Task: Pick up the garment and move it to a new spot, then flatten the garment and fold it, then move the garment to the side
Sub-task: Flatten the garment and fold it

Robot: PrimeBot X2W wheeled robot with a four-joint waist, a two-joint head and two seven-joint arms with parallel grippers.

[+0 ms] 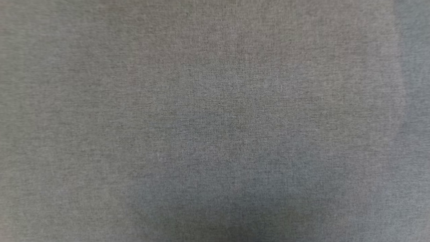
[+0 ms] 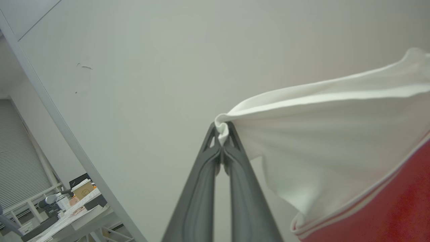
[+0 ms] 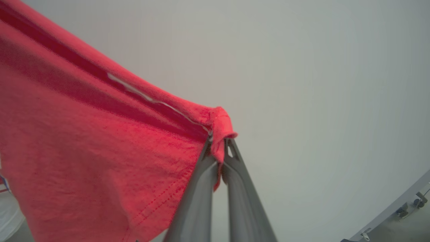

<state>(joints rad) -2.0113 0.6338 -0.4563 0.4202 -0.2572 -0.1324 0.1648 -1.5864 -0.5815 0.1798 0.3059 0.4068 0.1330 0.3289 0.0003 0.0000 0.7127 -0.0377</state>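
Your left gripper (image 2: 222,132) pinches just a white sleeve tip and your right gripper (image 3: 218,144) a red hem corner, the garment (image 2: 336,151) stretching off at three and nine o'clock respectively, so pulling apart could slip either.

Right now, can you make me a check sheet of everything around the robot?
Surface: grey woven cloth, blurred.
Job's things: shirt, lifted and held by both grippers; white sleeve at one end, red body at the other.
Clutter: far desk with boxes and papers.
Grippers: left gripper, jaws shut on the white sleeve; right gripper, jaws shut on a red edge.
Cables: nothing seen.
Surroundings: pale wall, window blinds.
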